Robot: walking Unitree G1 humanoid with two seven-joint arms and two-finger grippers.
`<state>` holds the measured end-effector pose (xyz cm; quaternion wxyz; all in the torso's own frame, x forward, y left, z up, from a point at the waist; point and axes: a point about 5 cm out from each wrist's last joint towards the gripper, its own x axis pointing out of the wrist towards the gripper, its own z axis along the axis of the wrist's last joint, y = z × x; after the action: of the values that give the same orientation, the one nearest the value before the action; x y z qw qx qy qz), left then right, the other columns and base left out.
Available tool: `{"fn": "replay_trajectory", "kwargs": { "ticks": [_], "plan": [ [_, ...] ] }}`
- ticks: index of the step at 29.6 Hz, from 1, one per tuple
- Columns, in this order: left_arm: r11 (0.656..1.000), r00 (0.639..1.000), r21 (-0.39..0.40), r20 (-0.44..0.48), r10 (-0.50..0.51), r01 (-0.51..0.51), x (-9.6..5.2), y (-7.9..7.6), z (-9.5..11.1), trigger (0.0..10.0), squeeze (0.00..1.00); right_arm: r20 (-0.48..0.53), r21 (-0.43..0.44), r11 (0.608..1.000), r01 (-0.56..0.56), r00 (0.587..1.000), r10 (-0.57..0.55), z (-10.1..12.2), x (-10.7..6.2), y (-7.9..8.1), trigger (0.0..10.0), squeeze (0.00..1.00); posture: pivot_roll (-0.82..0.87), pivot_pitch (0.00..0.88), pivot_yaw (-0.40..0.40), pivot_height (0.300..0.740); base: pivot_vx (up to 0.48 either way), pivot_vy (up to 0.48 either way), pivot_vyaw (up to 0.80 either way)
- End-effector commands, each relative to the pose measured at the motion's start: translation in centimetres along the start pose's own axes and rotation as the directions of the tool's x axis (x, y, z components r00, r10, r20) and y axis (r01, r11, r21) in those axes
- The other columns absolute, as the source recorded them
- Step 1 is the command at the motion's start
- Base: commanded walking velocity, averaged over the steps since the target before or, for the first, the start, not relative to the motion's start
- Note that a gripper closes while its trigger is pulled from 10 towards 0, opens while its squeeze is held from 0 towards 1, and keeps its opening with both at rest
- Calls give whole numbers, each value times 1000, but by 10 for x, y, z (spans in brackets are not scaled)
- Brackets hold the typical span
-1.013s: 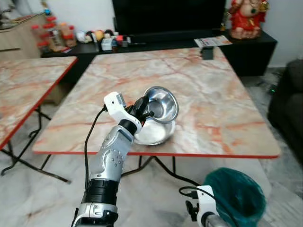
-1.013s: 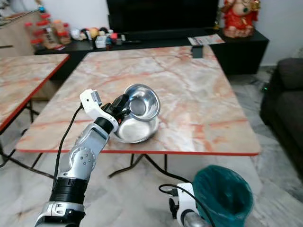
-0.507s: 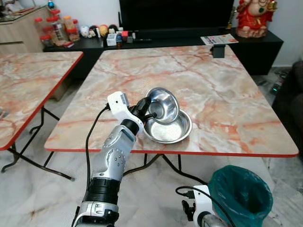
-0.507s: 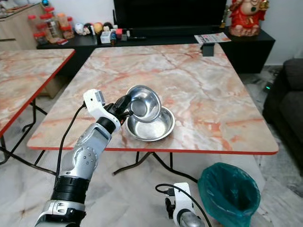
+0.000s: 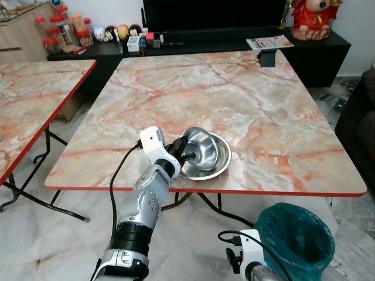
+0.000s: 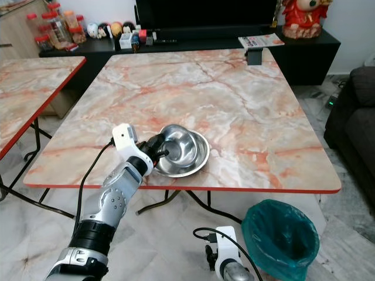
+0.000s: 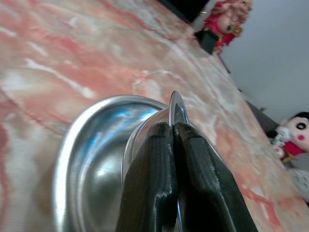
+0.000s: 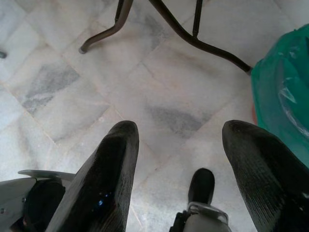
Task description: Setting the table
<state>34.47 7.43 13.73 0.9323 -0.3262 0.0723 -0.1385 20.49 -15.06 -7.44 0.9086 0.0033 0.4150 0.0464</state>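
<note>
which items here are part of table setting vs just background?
Job in hand:
- smaller steel bowl, pinched at its rim by the left gripper
- larger steel bowl beneath it
- marble table

Lying about:
- green bin on the floor
- red figurine
- magazine on the black TV stand
- jars
- second table

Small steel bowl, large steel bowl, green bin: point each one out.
small steel bowl [image 5: 199,151], left eye view, on its shiny inner wall.
large steel bowl [image 5: 221,159], left eye view, on its right-hand rim.
green bin [image 6: 280,236], right eye view, on the liner near its mouth.
</note>
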Motion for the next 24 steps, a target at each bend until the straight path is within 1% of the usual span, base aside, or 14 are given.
{"fn": "replay_trajectory", "kwargs": {
  "ticks": [1,10,11,12,13,14,16,17,18,19,24],
  "plan": [
    [999,999,-26,29,-45,46,12,-25,6,10000,0,-3,14,1000,1,1000,-1,-1,0,2,10000,0,-21,25,86,740,0,0,0],
    [996,998,-70,31,-50,52,13,-26,5,10000,0,-5,13,1000,1,1000,-1,-2,0,1,10000,0,-18,28,85,740,0,0,0],
    [996,998,-72,31,-51,53,13,-26,5,10000,106,-5,13,1000,1,1000,0,-2,0,1,10000,0,-18,28,85,740,0,0,0],
    [996,998,-76,29,-54,56,14,-26,5,10000,467,-5,12,1000,0,1000,0,-2,0,1,10000,0,-18,28,85,740,0,0,0],
    [995,998,-79,29,-58,60,14,-27,5,10000,467,-5,12,1000,0,1000,0,-2,0,1,10000,0,-18,28,85,740,0,0,0],
    [994,997,-76,25,-74,76,14,-29,5,10000,1000,-5,11,1000,0,1000,0,-2,0,1,10000,0,-15,28,83,740,0,0,0],
    [993,996,-68,15,-94,94,14,-32,4,10000,984,-5,10,1000,-1,1000,1,-2,0,1,10000,0,-15,28,83,740,0,0,0],
    [993,994,-45,-7,-112,112,13,-34,1,10000,153,-5,10,1000,-1,1000,1,-2,0,1,10000,0,-14,28,84,740,0,0,0],
    [992,993,-29,-21,-120,119,13,-35,-1,10000,153,-5,9,1000,-2,1000,2,-2,0,1,10000,0,-14,28,84,740,0,0,0],
    [992,992,-31,-24,-122,121,13,-36,-2,10000,0,-5,9,1000,-2,1000,2,-2,0,1,10000,0,-16,27,84,740,0,0,0],
    [991,991,-24,-35,-133,132,11,-37,-3,10000,0,-5,11,1000,0,1000,0,-2,0,1,10000,0,-17,29,85,740,0,0,0]
  ]
}}
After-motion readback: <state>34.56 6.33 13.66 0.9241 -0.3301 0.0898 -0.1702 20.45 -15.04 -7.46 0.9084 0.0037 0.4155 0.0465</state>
